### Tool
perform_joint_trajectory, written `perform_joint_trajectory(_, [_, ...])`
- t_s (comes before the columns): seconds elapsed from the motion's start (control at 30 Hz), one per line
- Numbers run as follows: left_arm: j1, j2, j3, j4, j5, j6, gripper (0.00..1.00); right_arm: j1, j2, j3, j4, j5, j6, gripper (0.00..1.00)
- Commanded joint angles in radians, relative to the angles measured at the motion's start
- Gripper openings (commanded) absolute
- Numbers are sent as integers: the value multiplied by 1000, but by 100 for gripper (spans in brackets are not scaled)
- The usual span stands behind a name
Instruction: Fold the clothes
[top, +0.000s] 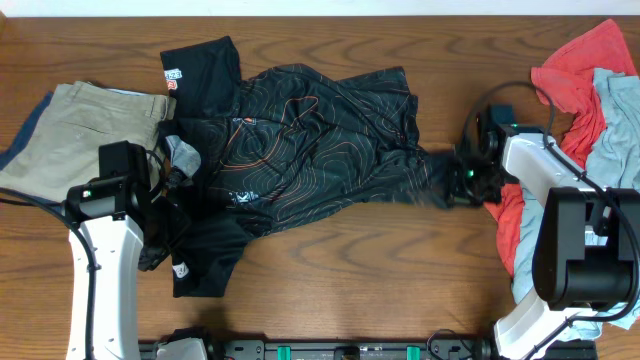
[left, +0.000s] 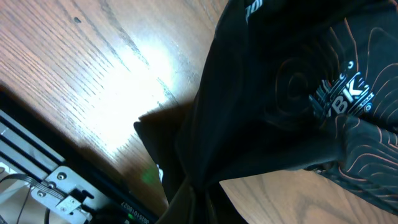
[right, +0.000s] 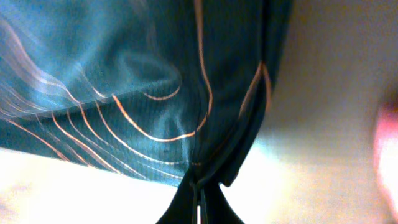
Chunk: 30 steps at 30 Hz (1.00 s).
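Eyes on the black jersey (top: 320, 140) first: sprawled and rumpled across the middle of the tabletop (top: 380, 260), orange contour lines facing up, white lettering (top: 243, 199) on its left half. One sleeve flung to the far left with a red-white patch (top: 172, 78) showing, another sleeve trailing to the near left with a second patch (top: 181, 270). Right end drawn out into a narrow point, and right there, clamped in the right fingers (top: 452, 186). Same story from the right wrist camera: folds of the jersey (right: 124, 81) funnelling down between two dark fingers (right: 179, 215), closed tight with only fabric in the slit between them. Over at the jersey's left edge, the left fingers (top: 176, 182), sunk among dark folds between the two sleeves. From the left wrist camera, the jersey (left: 273, 81) raised off the wood, throwing a shadow, lettering (left: 348, 93) in view, all of it gathering to a single pinch at the bottom of the frame. Left fingers hard to pick out there against the black, but closed on the cloth by the look of that pinch. Moving outward: tan khaki trousers (top: 70, 135) lying flat at the far left, just beside the jersey's sleeves, touching or not impossible to say. At the right end, a heap of red cloth (top: 580, 70) and light-blue cloth (top: 620, 120), partly hidden behind the right arm (top: 585, 250), one red edge reaching close beside the right fingers.
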Motion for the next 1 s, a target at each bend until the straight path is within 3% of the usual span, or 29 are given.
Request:
perform_joint_trajectory(0.0, [3, -1, 5, -11, -8, 10, 6, -22, -4, 17, -94, 139, 100, 1])
perform_joint_trajectory(0.1, [3, -1, 5, -21, -8, 30, 6, -48, -4, 17, -144, 224, 164, 1])
perform_joint_trajectory(0.8, [3, -1, 5, -75, -2, 42, 6, -58, -4, 16, -129, 120, 121, 1])
perform_joint_trajectory(0.97, [3, -3, 13, -29, 174, 183, 6, -59, -26, 32, -114, -42, 17, 1])
